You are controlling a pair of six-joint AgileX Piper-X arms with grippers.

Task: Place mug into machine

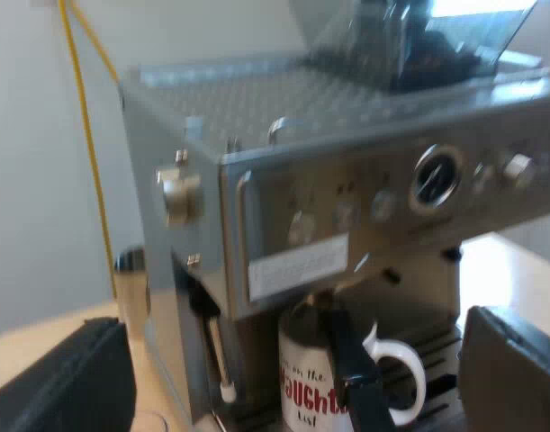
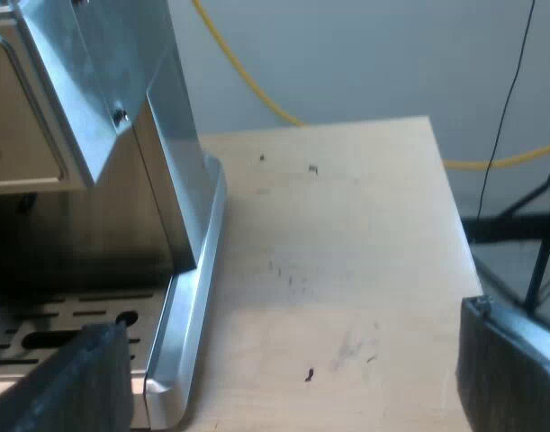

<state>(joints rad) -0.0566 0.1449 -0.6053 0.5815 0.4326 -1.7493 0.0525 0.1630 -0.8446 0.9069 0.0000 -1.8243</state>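
A white mug (image 1: 306, 382) with red lettering stands upright on the drip tray of the espresso machine (image 1: 347, 207), under the brew head. A dark handle (image 1: 347, 360) hangs in front of the mug, beside the mug's white ear (image 1: 410, 369). My left gripper (image 1: 293, 360) is open, drawn back from the machine's front, its two black fingers (image 1: 63, 382) framing the mug without touching it. My right gripper (image 2: 288, 360) is open over bare wooden table (image 2: 347, 270), beside the machine's side panel (image 2: 166, 162) and the corner of the slotted drip tray (image 2: 76, 315).
The bean hopper (image 1: 410, 36) sits on the machine's top. A steam wand (image 1: 216, 351) hangs near the mug at the machine's side, and a metal cylinder (image 1: 130, 288) stands beyond it. The table's edge (image 2: 459, 225) runs close to my right gripper, with a black stand (image 2: 518, 225) past it.
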